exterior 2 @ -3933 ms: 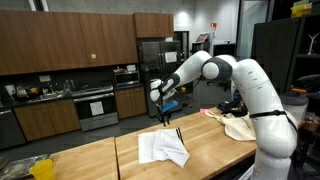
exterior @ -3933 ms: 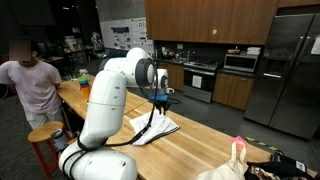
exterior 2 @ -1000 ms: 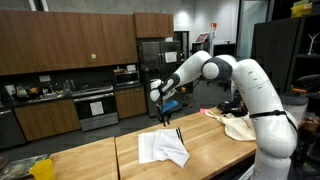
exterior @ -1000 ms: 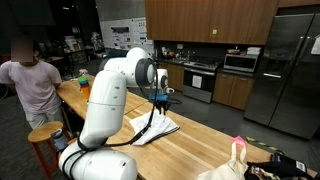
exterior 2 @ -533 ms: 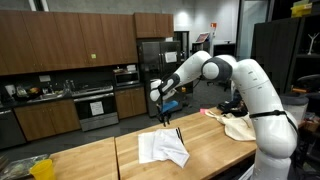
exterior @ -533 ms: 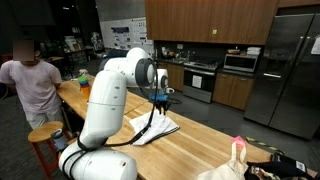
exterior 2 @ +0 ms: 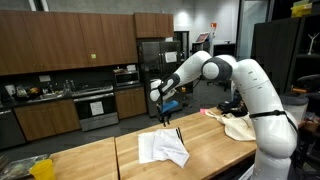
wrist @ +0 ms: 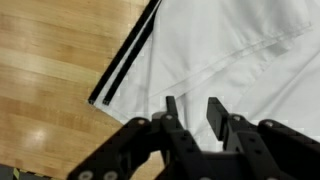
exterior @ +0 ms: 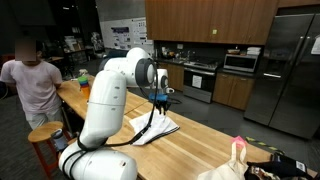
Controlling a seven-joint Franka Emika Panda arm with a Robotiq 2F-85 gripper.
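Directly under the wrist camera, the black two-fingered hand (wrist: 193, 105) is hovering with its fingers (wrist: 215, 112) standing a narrow gap apart, gripping nothing. Below it, the rumpled white cloth with two black stripes (wrist: 240, 50) is lying on the light wooden worktop (wrist: 50, 60). In an exterior view the hand (exterior 2: 164, 116) is hanging just above the cloth (exterior 2: 163, 148), apart from it. Farther along the worktop, a crumpled beige fabric (exterior 2: 238, 125) is lying near the robot's base. Beyond, a person in a light shirt (exterior: 30, 85) is standing by the worktop's far end, and a tall stainless-steel refrigerator (exterior: 290, 70) is standing against the back wall.
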